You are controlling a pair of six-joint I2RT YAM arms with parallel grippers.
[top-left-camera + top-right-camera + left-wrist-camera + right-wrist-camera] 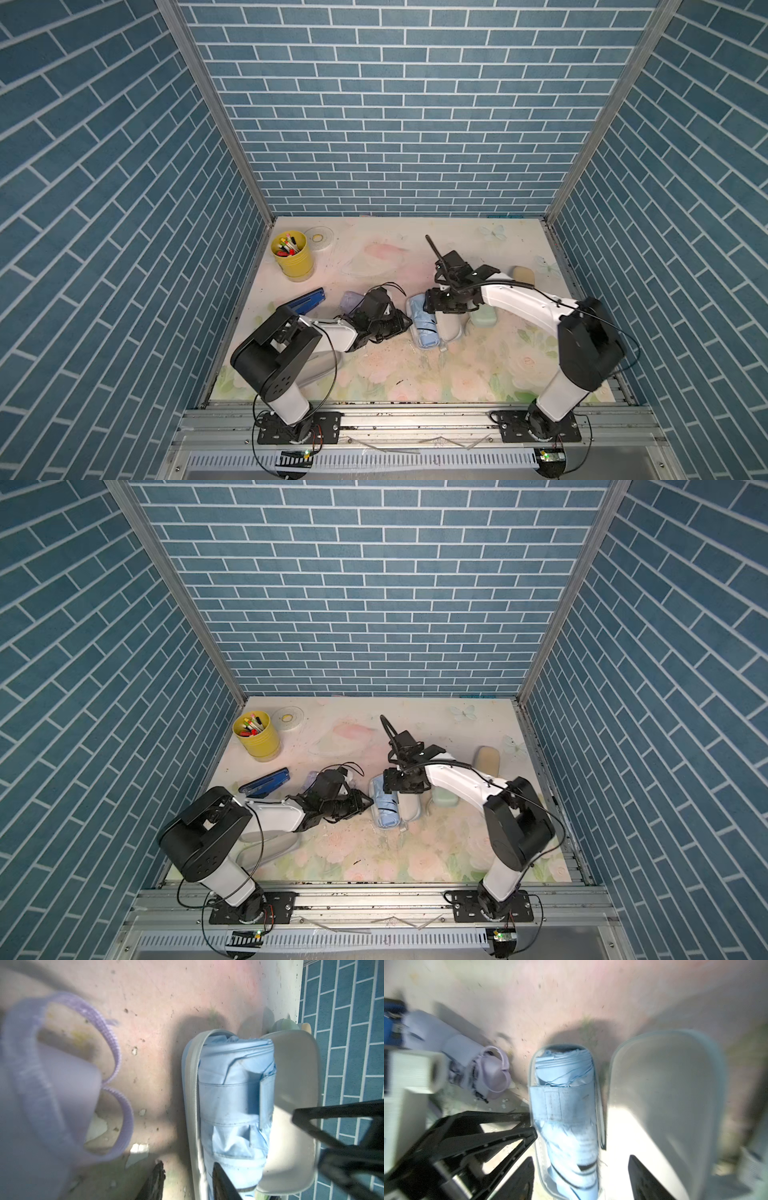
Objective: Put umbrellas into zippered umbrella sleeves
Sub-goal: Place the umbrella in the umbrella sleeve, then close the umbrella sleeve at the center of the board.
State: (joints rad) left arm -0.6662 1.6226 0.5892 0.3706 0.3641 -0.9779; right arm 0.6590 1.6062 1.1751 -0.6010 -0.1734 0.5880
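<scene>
Currently the light blue umbrella (564, 1105) lies lengthwise in one half of the open blue zip sleeve (664, 1095) in the middle of the table (457, 374); the other half is folded open beside it. Right pincer (581, 1158): jaws wide apart, straddling the umbrella's end. Left pincer (187, 1163): jaws apart at the sleeve's rim. Lilac umbrella (492, 1072) lies nearby.

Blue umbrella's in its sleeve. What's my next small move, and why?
Probably swing the open lid over with the right gripper: the light blue umbrella already lies in the blue sleeve, and the lid lies open beside it.
</scene>
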